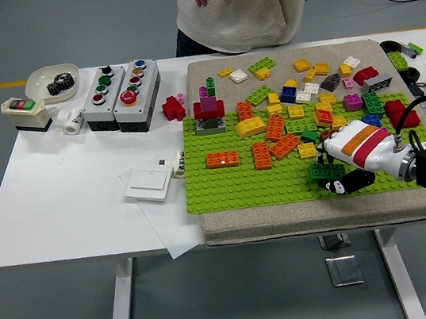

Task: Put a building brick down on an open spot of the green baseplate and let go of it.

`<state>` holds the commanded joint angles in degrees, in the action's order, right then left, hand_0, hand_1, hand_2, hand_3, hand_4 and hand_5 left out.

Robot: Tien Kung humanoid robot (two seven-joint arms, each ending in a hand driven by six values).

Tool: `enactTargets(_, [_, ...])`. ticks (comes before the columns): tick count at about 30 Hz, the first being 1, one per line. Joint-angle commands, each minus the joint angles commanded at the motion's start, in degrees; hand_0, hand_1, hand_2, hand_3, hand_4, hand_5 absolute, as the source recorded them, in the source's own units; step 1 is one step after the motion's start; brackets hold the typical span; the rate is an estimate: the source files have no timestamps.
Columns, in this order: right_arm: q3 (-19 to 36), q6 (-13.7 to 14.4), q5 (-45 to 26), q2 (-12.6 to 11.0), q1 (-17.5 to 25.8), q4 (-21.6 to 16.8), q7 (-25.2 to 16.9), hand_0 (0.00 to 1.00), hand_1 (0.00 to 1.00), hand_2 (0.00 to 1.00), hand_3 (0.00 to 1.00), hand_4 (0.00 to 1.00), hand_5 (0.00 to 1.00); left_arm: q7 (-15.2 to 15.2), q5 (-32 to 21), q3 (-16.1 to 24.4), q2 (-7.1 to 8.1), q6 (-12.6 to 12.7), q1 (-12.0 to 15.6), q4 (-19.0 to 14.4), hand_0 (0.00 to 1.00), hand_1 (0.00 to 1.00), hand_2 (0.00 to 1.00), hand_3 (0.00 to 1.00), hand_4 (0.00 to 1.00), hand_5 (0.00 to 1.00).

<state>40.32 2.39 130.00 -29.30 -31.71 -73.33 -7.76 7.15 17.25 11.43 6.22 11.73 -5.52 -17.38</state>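
Note:
The green baseplate (pixel 233 187) lies on a beige mat and carries several orange, yellow and red bricks along its far half. My right hand (pixel 334 177) reaches in from the lower right, low over the baseplate's near right part. Its fingers are curled on a dark green brick (pixel 326 170), which sits at or just above the studs. The hand's white, orange and pink shell hides the brown brick behind it. The left hand is out of view.
Loose bricks (pixel 304 73) lie scattered on the mat beyond the plate. Two button boxes (pixel 120 85), a white bowl with a gear (pixel 53 82) and a white switch plate (pixel 148 183) sit on the table's left. A person (pixel 253 1) stands at the far side, hands raised.

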Motion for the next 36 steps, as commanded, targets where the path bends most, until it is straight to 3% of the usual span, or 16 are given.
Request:
enactTargets(9, [-3.4,1.4,0.0,0.4,-1.7,1.7,-1.5,0.235,0.351,0.471,0.515,0.627,0.464,-0.1,-0.3,-0.2,0.04,0.1,0.0,-0.1,0.747,0.763,0.795,0.698,0.792,0.752])
enactTargets(18, [-5.3,4.8,0.0,1.4,-3.8,3.5,-2.9,0.235,0.352,0.472,0.516,0.628,0.464,-0.1,-0.4,-0.2,0.06,0.1,-0.1,-0.1,0.748,0.763,0.795,0.698,0.793,0.753])
enactTargets(36, [-7.9,7.5,0.0,3.6,-5.6,8.7,-3.8,0.241,0.352,0.474,0.518,0.63,0.465,-0.1,-0.4,-0.2,0.05,0.1,-0.2,-0.2,0.749,0.764,0.795,0.699,0.792,0.752])
